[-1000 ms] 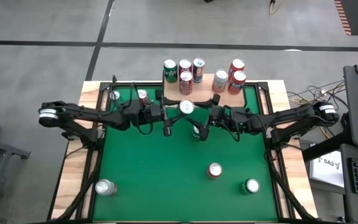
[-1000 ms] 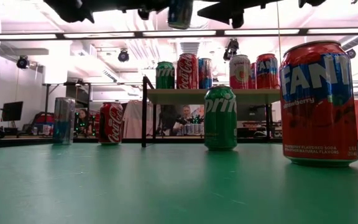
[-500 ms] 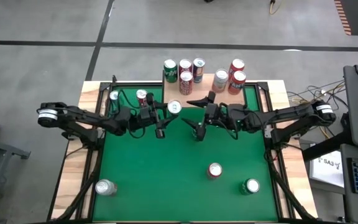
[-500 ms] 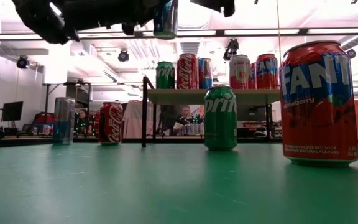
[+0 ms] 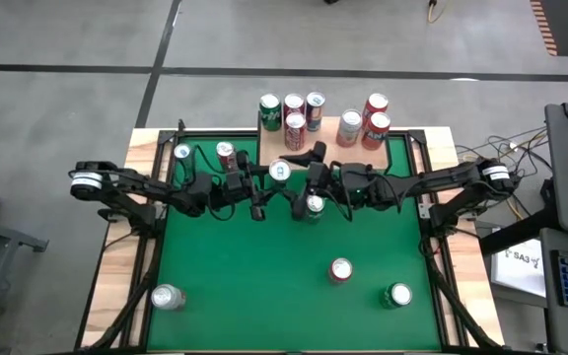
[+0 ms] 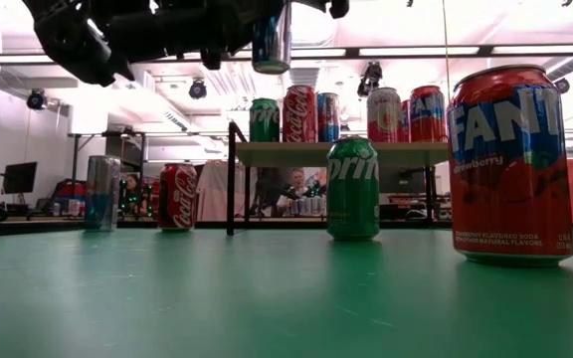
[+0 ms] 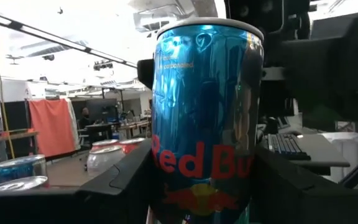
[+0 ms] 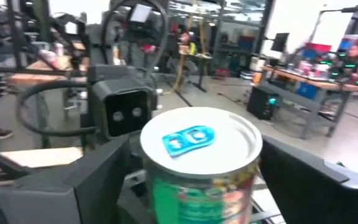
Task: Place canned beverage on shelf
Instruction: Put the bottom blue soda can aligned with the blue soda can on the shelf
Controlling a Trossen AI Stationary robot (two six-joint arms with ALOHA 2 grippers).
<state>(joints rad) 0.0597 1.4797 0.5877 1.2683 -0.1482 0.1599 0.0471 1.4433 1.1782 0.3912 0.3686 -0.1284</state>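
From above: the left gripper (image 5: 272, 179) has drawn the Red Bull can (image 5: 279, 171) a little to the left, and it hangs just near of the shelf (image 5: 326, 132). The shelf sits at the far edge and is already loaded with cans. The right gripper (image 5: 311, 191), which was spread wide over the middle a moment ago, has swung in around the same Red Bull can.

Down at table height, the Red Bull can (image 6: 271, 40) is clearly airborne. It's gripped high above the felt, higher than the shelf (image 6: 336, 147) top, and is not yet over it. The Sprite can (image 6: 352, 189) stands on the felt with nothing around it at this height.

Left wrist view: the Red Bull can (image 7: 207, 118) fills the frame, upright, with the dark fingers (image 7: 123, 186) clamped on its sides — a firm hold.

Right wrist view: the Red Bull can (image 8: 199, 163) shows its lid and blue tab, centred between two fingers (image 8: 95, 183) standing well apart, with a gap either side.

So a handover is lining up. The left arm looks to be holding its can out for the right gripper to take, and the bare board in the middle of the shelf looks like the likeliest landing spot. The right arm seems ready to close on the same can.
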